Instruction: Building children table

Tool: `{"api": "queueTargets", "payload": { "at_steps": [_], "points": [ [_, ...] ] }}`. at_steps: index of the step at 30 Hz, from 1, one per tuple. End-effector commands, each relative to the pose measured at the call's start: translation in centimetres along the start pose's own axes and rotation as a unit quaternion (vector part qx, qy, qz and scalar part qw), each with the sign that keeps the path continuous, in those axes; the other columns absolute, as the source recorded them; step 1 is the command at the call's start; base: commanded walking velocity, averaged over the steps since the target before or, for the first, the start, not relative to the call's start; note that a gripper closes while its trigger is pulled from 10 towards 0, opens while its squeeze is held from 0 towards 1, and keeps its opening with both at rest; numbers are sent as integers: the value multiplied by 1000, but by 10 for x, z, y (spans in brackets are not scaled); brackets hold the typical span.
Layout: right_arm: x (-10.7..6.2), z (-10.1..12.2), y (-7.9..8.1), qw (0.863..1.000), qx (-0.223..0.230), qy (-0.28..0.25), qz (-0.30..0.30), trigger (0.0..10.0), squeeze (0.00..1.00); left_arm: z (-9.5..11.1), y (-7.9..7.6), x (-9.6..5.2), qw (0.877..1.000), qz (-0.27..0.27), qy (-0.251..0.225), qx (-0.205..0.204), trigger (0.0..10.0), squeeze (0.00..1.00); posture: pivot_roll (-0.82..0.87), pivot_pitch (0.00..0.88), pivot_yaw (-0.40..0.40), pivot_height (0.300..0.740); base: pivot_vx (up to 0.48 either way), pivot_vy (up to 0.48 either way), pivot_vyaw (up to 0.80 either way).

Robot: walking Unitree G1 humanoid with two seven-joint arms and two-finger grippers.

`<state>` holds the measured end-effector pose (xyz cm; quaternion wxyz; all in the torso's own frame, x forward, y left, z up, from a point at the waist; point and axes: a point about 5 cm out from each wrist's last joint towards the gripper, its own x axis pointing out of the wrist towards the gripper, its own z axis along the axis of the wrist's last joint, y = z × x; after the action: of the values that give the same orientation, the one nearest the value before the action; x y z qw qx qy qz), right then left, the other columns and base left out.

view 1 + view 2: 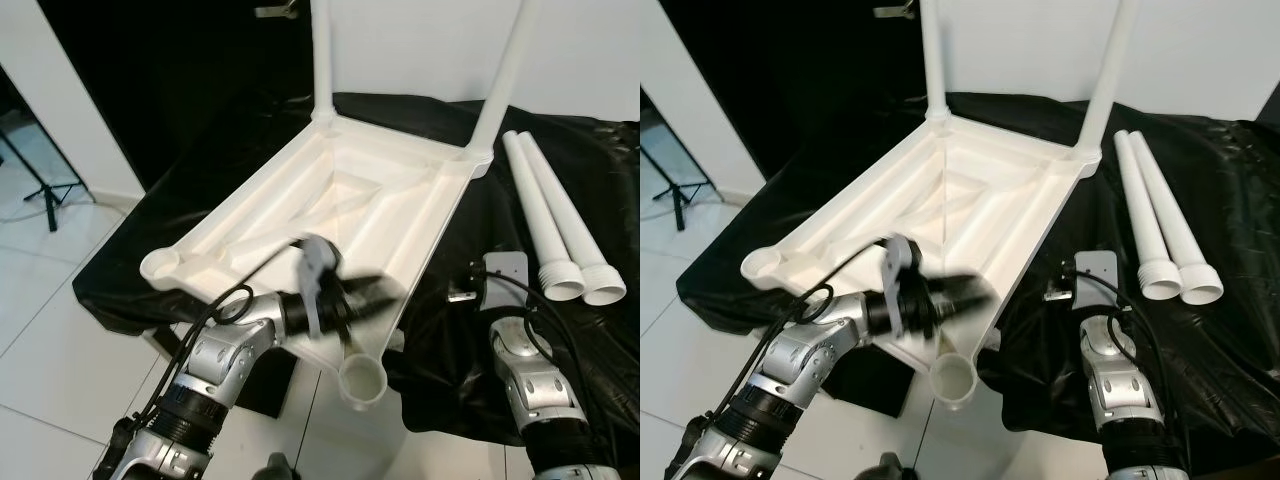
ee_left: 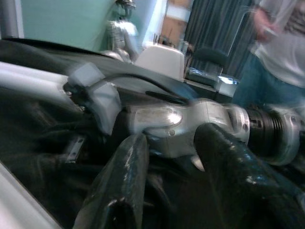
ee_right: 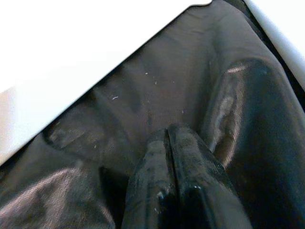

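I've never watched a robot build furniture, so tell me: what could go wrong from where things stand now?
Two risks, I think. The upside-down white tabletop hangs its near corner socket past the black-draped surface, and the left hand is blurred right beside it, so a knock might tip it off. The two loose legs lie side by side on the cloth and could roll while the shut right hand reaches for one.

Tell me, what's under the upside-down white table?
A black cloth lies under the table top. Whatever the cloth covers is hidden. Two loose legs lie beside it.
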<state>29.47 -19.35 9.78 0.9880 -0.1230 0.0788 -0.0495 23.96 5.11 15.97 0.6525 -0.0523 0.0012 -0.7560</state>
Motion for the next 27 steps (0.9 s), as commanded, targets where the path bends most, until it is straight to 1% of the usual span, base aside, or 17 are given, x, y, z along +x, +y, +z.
{"api": "queueTargets", "payload": {
  "at_steps": [1,3,6,7,10,11,13,14,15,16,17,18,19,22,23,24,27],
  "points": [
    [-3,-6,-3,1000,-2,14,-2,10000,0,-1,-8,-9,999,-32,11,-8,10000,0,134,0,11,740,0,0,0],
    [-3,-5,-2,1000,-1,16,1,10000,0,-2,-17,-19,998,-57,36,-11,10000,0,141,0,12,740,0,0,0],
    [-3,-5,-2,1000,-1,17,1,10000,0,-2,-19,-22,997,-63,45,-12,10000,0,141,0,12,740,0,0,0],
    [-3,-5,-2,1000,-1,18,1,10000,0,-5,-20,-27,995,-63,73,-8,10000,0,145,0,11,740,0,0,0],
    [-3,-5,-2,1000,-1,18,1,10000,0,-5,-20,-27,995,-63,73,-8,10000,0,145,0,11,740,0,0,0],
    [-2,-4,-2,1000,0,20,2,10000,0,-7,-21,-30,994,-62,92,-6,10000,0,145,0,11,740,0,0,0],
    [-2,-4,-2,1000,0,20,2,10000,0,-7,-21,-30,994,-62,92,-6,10000,0,145,0,11,740,0,0,0],
    [-2,-4,-1,1000,1,20,2,10000,0,-14,-18,-38,990,-64,126,0,10000,0,147,0,12,740,0,0,0],
    [-2,-4,-1,1000,1,20,2,10000,0,-14,-18,-38,990,-64,126,0,10000,0,147,0,12,740,0,0,0],
    [-1,-3,0,1000,3,21,4,10000,0,-20,-15,-46,985,-64,159,8,10000,0,144,0,14,740,0,0,0],
    [-1,-3,0,1000,3,21,4,10000,0,-20,-15,-46,985,-64,159,8,10000,0,144,0,14,740,0,0,0],
    [-1,-2,1,1000,5,21,5,10000,0,-23,-12,-52,982,-60,180,15,10000,78,144,0,14,740,0,0,0],
    [-2,-2,2,1000,7,22,6,10000,0,-26,-9,-58,978,-56,198,21,10000,82,144,0,15,740,0,0,0],
    [-2,-3,3,1000,9,23,6,10000,0,-28,-7,-63,974,-51,219,26,10000,78,145,0,16,740,0,0,0],
    [-2,-3,3,1000,11,24,7,10000,0,-29,-5,-70,969,-50,242,27,10000,71,145,0,16,740,0,0,0],
    [-2,-3,3,1000,11,24,7,10000,0,-29,-5,-70,969,-50,242,27,10000,71,145,0,16,740,0,0,0],
    [-2,-4,4,999,14,27,9,10000,0,-29,-4,-81,961,-50,270,25,10000,67,150,0,15,740,0,0,0]
  ]
}}
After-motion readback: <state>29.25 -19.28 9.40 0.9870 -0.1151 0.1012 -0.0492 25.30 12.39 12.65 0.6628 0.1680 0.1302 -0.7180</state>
